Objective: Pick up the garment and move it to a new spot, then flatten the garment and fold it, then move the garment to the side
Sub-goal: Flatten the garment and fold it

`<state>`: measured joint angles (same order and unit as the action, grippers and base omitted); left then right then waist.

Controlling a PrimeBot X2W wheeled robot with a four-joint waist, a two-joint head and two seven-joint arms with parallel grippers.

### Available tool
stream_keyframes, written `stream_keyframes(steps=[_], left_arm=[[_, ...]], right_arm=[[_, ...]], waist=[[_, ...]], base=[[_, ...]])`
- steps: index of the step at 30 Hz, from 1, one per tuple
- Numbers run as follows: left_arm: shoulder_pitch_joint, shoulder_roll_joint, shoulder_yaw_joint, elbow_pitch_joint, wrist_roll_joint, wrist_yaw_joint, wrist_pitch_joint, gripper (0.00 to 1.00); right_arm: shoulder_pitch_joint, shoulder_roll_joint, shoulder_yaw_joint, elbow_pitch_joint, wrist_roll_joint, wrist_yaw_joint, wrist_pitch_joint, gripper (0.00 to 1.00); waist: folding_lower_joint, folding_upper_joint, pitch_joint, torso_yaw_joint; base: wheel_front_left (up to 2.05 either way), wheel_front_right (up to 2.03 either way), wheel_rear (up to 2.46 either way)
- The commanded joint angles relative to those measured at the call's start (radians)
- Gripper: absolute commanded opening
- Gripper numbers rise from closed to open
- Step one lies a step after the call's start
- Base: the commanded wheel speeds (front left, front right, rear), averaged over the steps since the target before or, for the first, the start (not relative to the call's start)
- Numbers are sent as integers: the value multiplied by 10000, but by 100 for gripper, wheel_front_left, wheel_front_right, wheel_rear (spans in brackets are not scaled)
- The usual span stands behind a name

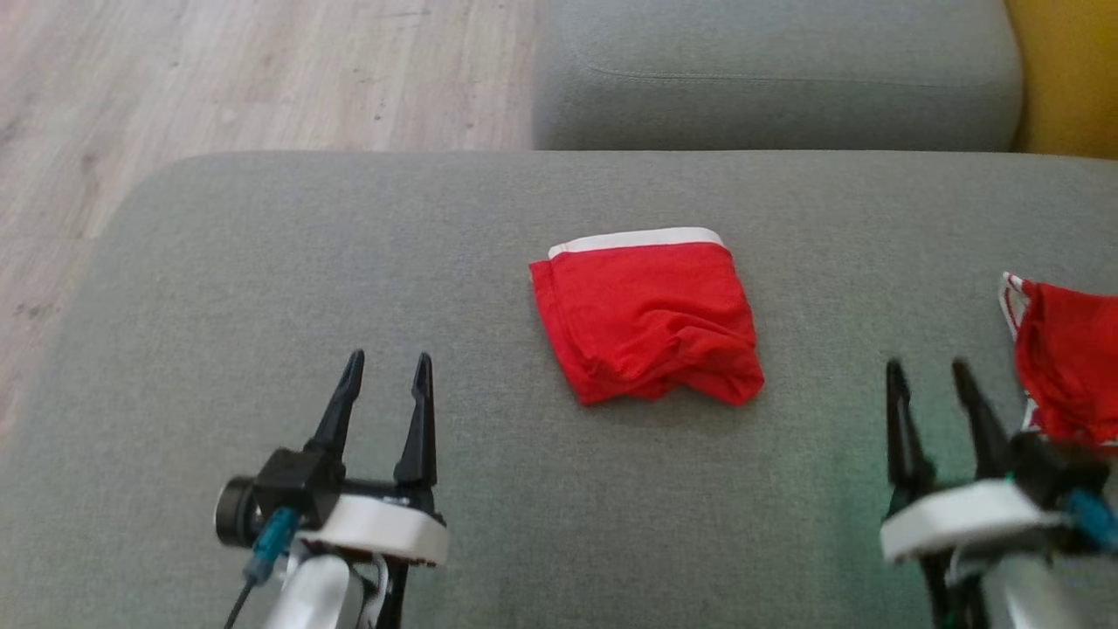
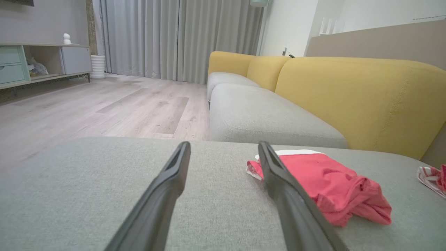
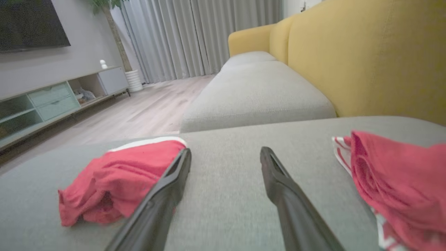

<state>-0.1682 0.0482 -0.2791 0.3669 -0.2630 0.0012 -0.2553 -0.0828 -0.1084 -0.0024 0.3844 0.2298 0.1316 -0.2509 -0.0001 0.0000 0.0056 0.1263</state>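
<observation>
Left tool [image 1: 389, 356]: low at the near left over bare seat, its two fingers spread wide with nothing between them.
Right tool [image 1: 926, 363]: low at the near right, fingers likewise apart and empty, just beside the second red piece [image 1: 1070, 367], which lies to its right.
Garment [image 1: 646, 319]: red, folded into a compact block in the middle of the grey sofa seat [image 1: 262, 262], between the two tools and a little farther out. Its near edge is lumpy, with layers bunched at the near right corner.
Waistband [image 1: 638, 239]: white, running straight along the garment's far edge.
Step in hand: judging by the finished fold, what remains is moving the garment to the side.
Doing it well: each tool should come in low from its own side and pinch through every layer at the left and right edges. Both should then lift together, level, and carry the block without stretching it.
Risk: a pinch on the top layer alone would likely let the fold spill open, and the rumpled near corner looks the likeliest to drop out.
Beyond: a further seat cushion [image 1: 769, 79] and wooden floor [image 1: 262, 70].
</observation>
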Motion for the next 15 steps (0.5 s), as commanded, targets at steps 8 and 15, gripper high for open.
stream_keyframes(steps=[8, 15], left_arm=[[-48, 22, 121, -445, -170, 173, -65, 100], [-661, 21, -297, -655, -377, 223, -65, 100]], right_arm=[[214, 382, -218, -805, -588, -9, -108, 100], [-1197, -10, 306, -743, -761, -9, 168, 0]], waist=[[1, 0, 237, 107], [1, 0, 1428, 888]], base=[[0, 0, 0], [0, 0, 0]])
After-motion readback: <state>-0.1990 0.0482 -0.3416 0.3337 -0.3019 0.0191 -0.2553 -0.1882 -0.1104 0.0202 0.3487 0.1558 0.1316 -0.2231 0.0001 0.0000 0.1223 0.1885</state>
